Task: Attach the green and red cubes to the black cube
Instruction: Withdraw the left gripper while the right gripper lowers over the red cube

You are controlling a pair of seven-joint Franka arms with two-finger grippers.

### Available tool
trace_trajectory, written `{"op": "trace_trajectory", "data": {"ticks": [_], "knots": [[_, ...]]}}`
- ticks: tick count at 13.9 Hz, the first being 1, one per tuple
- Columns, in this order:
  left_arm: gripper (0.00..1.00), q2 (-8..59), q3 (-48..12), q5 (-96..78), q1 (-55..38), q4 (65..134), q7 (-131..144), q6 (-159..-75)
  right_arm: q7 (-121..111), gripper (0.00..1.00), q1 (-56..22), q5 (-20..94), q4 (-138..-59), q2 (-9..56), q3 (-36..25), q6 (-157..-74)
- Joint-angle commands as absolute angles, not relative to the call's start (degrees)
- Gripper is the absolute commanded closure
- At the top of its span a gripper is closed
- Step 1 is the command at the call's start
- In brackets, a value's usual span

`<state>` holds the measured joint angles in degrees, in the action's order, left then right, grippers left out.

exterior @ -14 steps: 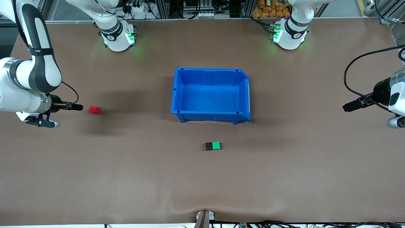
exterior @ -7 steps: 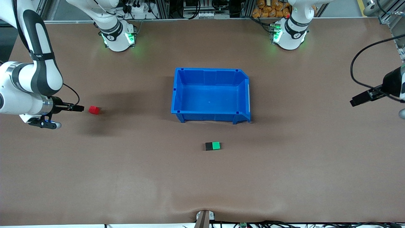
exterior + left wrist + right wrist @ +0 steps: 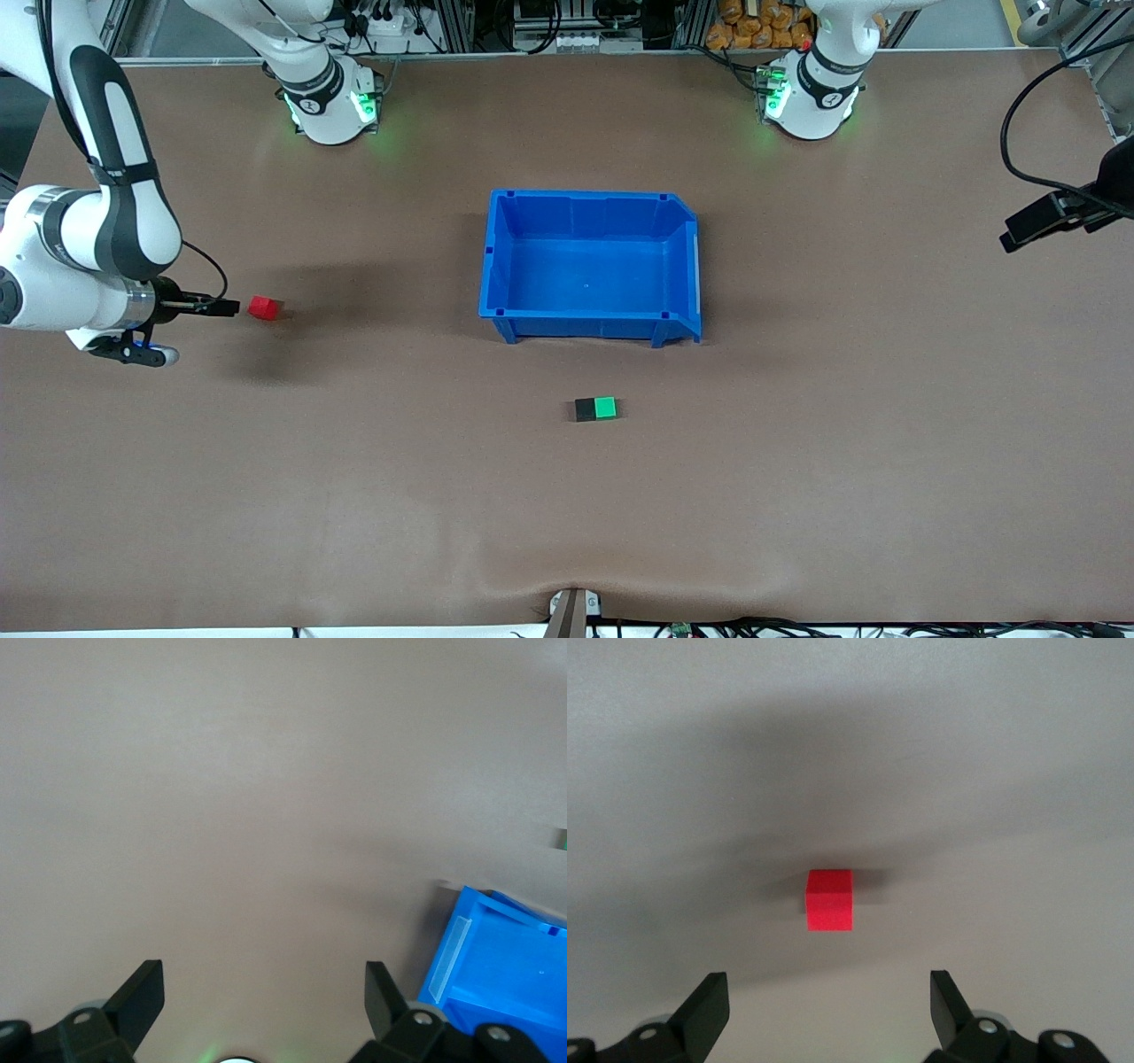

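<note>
The red cube [image 3: 264,307] [image 3: 830,900] lies alone on the brown table toward the right arm's end. My right gripper [image 3: 232,307] [image 3: 828,997] hovers low over the table just beside it. It is open and the cube lies ahead of its fingertips, not between them. The black cube [image 3: 586,409] and the green cube [image 3: 606,408] sit joined side by side, nearer the front camera than the blue bin. My left gripper [image 3: 1010,241] [image 3: 263,988] hangs open and empty over bare table at the left arm's end.
A large blue bin [image 3: 589,266] [image 3: 496,966] stands empty in the middle of the table. A black cable [image 3: 1019,133] loops from the left arm near the table's edge.
The left arm has drawn back toward its own end of the table and toward the bases. The right gripper has crept slightly closer to the red cube. The cubes have not moved.
</note>
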<state>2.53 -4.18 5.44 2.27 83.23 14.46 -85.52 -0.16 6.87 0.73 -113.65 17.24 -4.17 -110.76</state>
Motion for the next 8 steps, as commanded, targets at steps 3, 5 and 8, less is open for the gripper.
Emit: {"op": "trace_trajectory", "data": {"ticks": [3, 5, 8], "knots": [[0.00, -3.5, -2.0, 3.2, 0.0, 90.3, 13.0, -87.4, 0.6, 0.00, 8.4, 0.1, -112.6, 20.0, -3.3, -111.4], [0.00, -4.2, -2.6, 3.0, 0.0, 90.7, 12.7, -87.1, 0.6, 0.00, 8.7, 0.2, -112.7, 21.6, -3.3, -113.5], [0.00, -4.2, -4.0, 2.9, 0.2, 90.5, 9.3, -86.7, 0.7, 0.00, 8.9, 0.2, -112.9, 22.1, -3.3, -114.1]]}}
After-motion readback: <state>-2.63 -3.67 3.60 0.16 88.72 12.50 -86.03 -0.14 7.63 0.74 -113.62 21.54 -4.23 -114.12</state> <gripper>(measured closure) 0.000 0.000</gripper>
